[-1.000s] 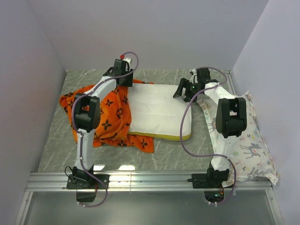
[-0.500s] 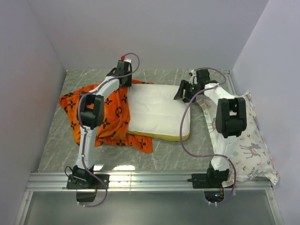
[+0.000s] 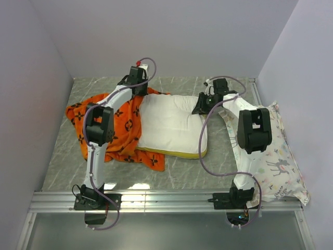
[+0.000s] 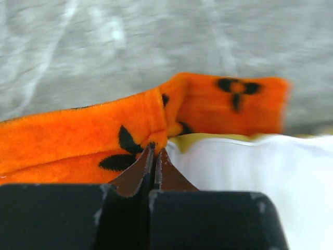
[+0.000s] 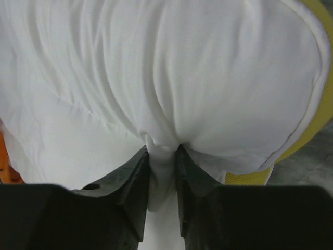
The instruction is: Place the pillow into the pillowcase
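**Both grippers clamped: left on the orange hem, right on a fold of the pillow**

The grey marbled table [image 3: 182,174] carries everything. The pillowcase [image 3: 122,130], bright orange, spreads leftward and toward the near edge from the left gripper [image 3: 139,91]. Its black marks read as flowers, diamonds and a monogram whose letters are too small to make out. The pillow [image 3: 171,125], plain white with a yellow band [image 3: 171,152] along its near edge, lies between the two grippers. It reaches from the right gripper [image 3: 204,103] toward the left one and overlaps the orange cloth. The printed pillow [image 3: 270,161], with deer and plants, lies on the outer side of the right arm, well apart from that gripper. A small line of writing near its near end is illegible.

Compared with a second ago, the pillow has slid toward the left gripper's side and covers more of the pillowcase. Its far right corner is now bunched where the right gripper holds it.

The wrist views give what the overhead camera cannot. At the left wrist, the jaws are pressed together with the pillowcase hem nipped at their tips. White pillow fabric lies just to the right of the fingers, under a sliver of yellow. At the right wrist, the jaws are closed on a pinched fold of the pillow and creases fan out from the fingers. The yellow band curves away on the right, and a scrap of orange shows at the far left edge.
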You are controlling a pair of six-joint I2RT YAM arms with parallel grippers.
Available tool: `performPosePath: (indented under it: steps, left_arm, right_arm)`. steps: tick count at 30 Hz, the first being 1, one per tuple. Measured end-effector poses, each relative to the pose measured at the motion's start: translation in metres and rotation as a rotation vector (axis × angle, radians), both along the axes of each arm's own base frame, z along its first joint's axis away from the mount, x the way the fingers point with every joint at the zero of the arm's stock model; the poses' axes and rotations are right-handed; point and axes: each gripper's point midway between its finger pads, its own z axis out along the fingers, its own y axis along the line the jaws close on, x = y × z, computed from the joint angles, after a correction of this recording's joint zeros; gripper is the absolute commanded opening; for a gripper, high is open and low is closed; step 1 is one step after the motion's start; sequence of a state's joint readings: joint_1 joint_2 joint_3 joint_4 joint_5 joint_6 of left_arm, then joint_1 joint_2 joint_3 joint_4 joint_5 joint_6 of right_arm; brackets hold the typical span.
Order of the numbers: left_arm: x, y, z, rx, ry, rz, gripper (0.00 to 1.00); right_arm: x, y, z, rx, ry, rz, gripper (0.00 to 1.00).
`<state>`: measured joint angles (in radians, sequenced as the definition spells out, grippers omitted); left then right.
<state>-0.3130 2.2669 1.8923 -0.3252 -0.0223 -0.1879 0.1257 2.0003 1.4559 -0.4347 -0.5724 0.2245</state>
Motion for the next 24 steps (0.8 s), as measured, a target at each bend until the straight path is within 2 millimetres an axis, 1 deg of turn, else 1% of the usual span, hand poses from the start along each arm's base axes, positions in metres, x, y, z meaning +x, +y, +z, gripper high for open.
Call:
performPosePath:
  steps: [1,3,4,6,8,11,13,17,18,19,20,21,22,23,24]
  left_arm:
    - [-0.004,-0.009,0.006,-0.014,-0.005,-0.024,0.07]
    - [-0.015,-0.036,0.017,-0.057,-0.008,-0.079,0.08]
    - [-0.021,-0.049,0.021,-0.075,-0.006,-0.105,0.07]
    - [-0.036,-0.077,0.028,-0.117,0.002,-0.152,0.02]
    - [-0.051,-0.100,0.032,-0.146,0.013,-0.187,0.00]
    - [-0.071,-0.123,0.028,-0.186,0.039,-0.216,0.00]
    - [-0.080,-0.131,0.022,-0.226,0.066,-0.226,0.00]
    - [-0.091,-0.145,0.014,-0.343,0.109,-0.242,0.00]
    - [-0.094,-0.149,0.014,-0.369,0.122,-0.252,0.03]
    - [-0.094,-0.151,0.016,-0.382,0.128,-0.262,0.07]
    - [-0.093,-0.155,0.020,-0.393,0.130,-0.282,0.21]
    - [-0.092,-0.157,0.026,-0.394,0.139,-0.308,0.32]
    - [-0.089,-0.160,0.035,-0.399,0.142,-0.343,0.53]
    - [-0.082,-0.160,0.050,-0.400,0.124,-0.384,0.66]
    - [-0.079,-0.157,0.063,-0.404,0.114,-0.418,0.79]
  right_arm:
    - [-0.002,0.004,0.000,0.006,0.002,0.008,0.26]
    - [-0.005,0.013,0.001,0.018,0.004,0.029,0.24]
    - [-0.007,0.017,0.001,0.021,0.005,0.039,0.23]
    - [-0.011,0.026,0.003,0.031,0.006,0.064,0.21]
    - [-0.017,0.034,0.004,0.047,0.007,0.088,0.19]
    - [-0.029,0.038,0.006,0.070,0.018,0.104,0.15]
    - [-0.040,0.039,0.009,0.093,0.032,0.111,0.15]
    - [-0.056,0.041,0.018,0.144,0.047,0.108,0.11]
    - [-0.057,0.041,0.021,0.156,0.049,0.103,0.10]
    - [-0.058,0.040,0.022,0.166,0.050,0.096,0.10]
    - [-0.057,0.039,0.023,0.176,0.051,0.088,0.11]
    - [-0.056,0.038,0.023,0.183,0.053,0.077,0.24]
    - [-0.055,0.035,0.023,0.186,0.055,0.065,0.31]
    - [-0.053,0.033,0.023,0.185,0.055,0.056,0.51]
    - [-0.052,0.030,0.024,0.185,0.054,0.049,0.60]
